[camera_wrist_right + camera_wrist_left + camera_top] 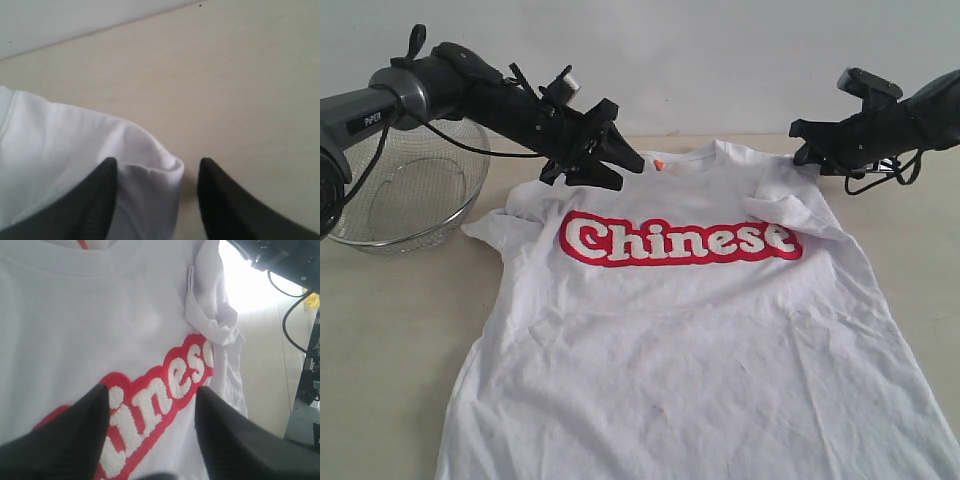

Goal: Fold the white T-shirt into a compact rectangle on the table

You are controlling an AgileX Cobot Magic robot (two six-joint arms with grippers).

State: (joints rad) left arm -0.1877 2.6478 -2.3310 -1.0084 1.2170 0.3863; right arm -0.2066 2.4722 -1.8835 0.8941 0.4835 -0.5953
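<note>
The white T-shirt [690, 340] lies chest up on the table [380, 330], its red-outlined "Chinese" lettering [680, 240] facing up. Its right sleeve [785, 212] is folded inward over the chest, while the left sleeve [495, 228] is bunched at the side. My left gripper [628, 172] hovers open over the collar and left shoulder; in the left wrist view it [152, 388] hangs above the lettering [160, 400] with nothing between the fingers. My right gripper [800, 143] sits at the right shoulder. Its jaws [158, 160] stand apart, and a folded shirt edge [150, 175] lies loose between them.
A silver wire-mesh bowl [410, 190] stands at the back left, under the left arm. Bare tabletop [240, 90] stretches beyond the shirt's right shoulder to the wall. The right arm's cables [880, 180] hang over the table's back right.
</note>
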